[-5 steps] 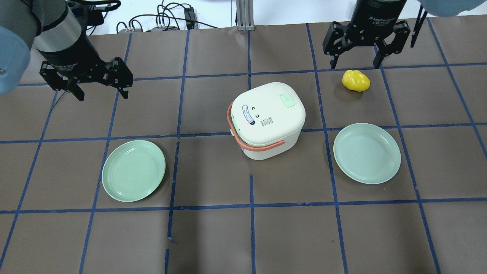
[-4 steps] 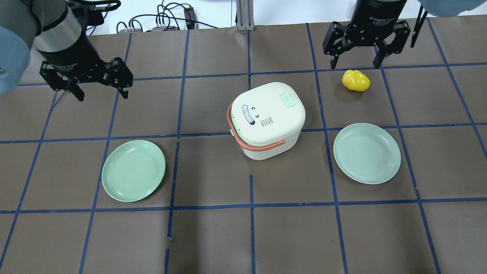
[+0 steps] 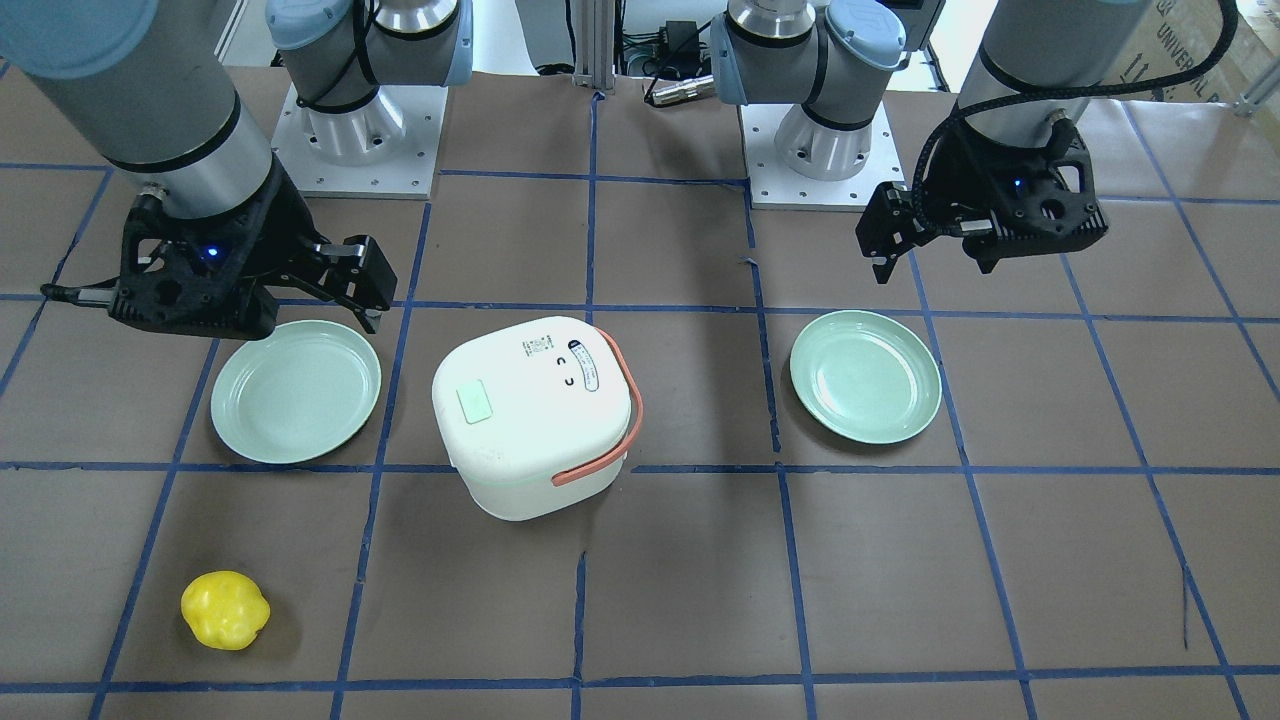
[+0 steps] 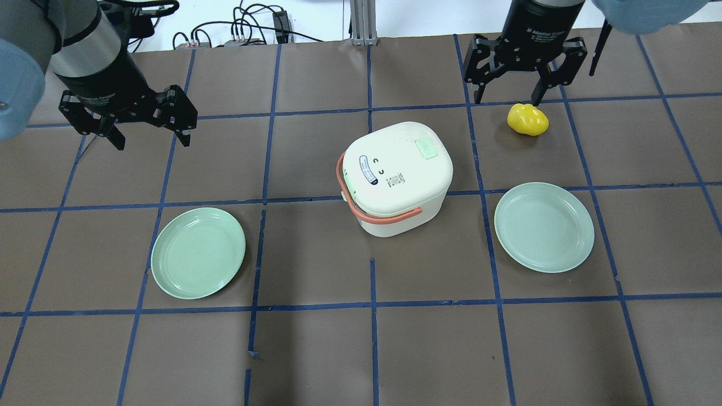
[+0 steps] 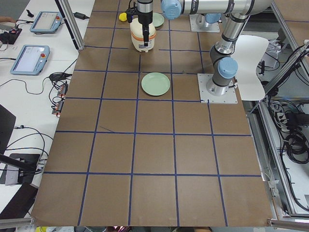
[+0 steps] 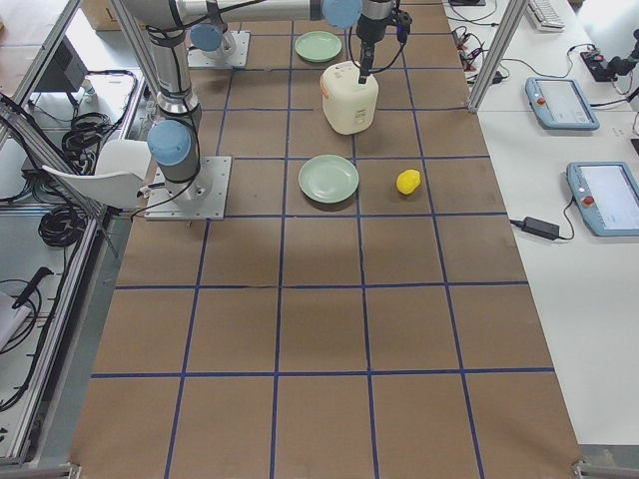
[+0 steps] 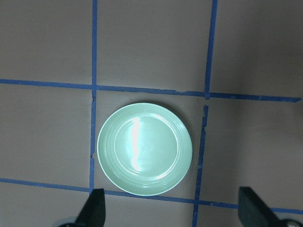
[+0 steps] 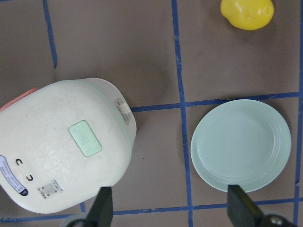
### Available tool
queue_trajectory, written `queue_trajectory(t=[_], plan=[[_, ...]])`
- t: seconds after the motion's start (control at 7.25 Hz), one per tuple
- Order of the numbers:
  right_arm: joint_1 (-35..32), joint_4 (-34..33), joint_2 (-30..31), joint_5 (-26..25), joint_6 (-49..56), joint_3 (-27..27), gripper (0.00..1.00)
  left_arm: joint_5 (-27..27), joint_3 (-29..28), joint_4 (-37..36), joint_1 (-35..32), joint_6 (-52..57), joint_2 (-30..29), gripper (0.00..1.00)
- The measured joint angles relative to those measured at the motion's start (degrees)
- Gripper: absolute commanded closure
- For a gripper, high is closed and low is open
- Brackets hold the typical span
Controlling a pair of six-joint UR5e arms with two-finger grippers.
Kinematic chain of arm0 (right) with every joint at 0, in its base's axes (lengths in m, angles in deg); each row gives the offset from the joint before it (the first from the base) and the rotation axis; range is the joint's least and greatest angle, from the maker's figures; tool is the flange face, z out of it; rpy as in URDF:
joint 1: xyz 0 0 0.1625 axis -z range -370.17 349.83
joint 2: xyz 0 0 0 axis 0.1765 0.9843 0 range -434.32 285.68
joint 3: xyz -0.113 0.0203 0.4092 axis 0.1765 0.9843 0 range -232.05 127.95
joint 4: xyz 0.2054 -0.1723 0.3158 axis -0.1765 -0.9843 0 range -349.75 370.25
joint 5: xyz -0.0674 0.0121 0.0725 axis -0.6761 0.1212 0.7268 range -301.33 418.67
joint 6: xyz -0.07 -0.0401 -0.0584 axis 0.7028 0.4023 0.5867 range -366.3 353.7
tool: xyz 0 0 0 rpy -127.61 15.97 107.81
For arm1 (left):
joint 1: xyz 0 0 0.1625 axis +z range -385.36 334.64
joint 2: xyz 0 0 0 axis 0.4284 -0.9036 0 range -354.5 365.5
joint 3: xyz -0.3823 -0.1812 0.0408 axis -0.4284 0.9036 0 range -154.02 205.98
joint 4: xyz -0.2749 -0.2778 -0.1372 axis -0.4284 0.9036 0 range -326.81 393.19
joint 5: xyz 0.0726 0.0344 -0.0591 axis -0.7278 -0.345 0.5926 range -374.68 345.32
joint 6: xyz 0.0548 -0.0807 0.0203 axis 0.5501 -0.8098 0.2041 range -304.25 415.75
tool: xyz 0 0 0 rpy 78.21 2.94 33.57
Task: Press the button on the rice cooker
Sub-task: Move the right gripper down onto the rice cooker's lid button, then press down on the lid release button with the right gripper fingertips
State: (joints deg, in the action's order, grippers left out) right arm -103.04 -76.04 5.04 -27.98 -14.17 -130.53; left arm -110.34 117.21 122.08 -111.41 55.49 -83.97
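The white rice cooker point(image 4: 395, 180) with an orange handle stands mid-table, lid shut, with a pale green rectangular button point(image 4: 426, 148) on its lid. The cooker point(image 8: 57, 156) and its button point(image 8: 85, 138) also show in the right wrist view. My right gripper point(image 4: 506, 101) is open and empty, raised at the far right, beyond and to the right of the cooker. My left gripper point(image 4: 152, 141) is open and empty, raised at the far left, well apart from the cooker.
A yellow toy pepper point(image 4: 527, 119) lies off to one side of the right gripper. One green plate point(image 4: 544, 226) lies right of the cooker, another green plate point(image 4: 197, 252) to its left, below the left gripper point(image 7: 173, 213). Cables lie past the table's far edge.
My right gripper has shifted a little to the left, toward the cooker's side. The left gripper, the cooker, the plates and the pepper have not moved.
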Motion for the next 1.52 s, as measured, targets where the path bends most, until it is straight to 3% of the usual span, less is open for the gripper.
queue_trajectory(t=[0.14,0.55,1.52], plan=[[-0.8,-0.5,-0.4,3.0,-0.7,0.0,0.76,0.0,0.0,0.0,0.0,0.0,0.0,0.0],[-1.4,-1.0,-2.8,9.5,-1.1,0.0,0.87,0.0,0.0,0.0,0.0,0.0,0.0,0.0],[-3.7,-5.3,-8.7,10.1,-1.5,-2.4,0.88,0.0,0.0,0.0,0.0,0.0,0.0,0.0]])
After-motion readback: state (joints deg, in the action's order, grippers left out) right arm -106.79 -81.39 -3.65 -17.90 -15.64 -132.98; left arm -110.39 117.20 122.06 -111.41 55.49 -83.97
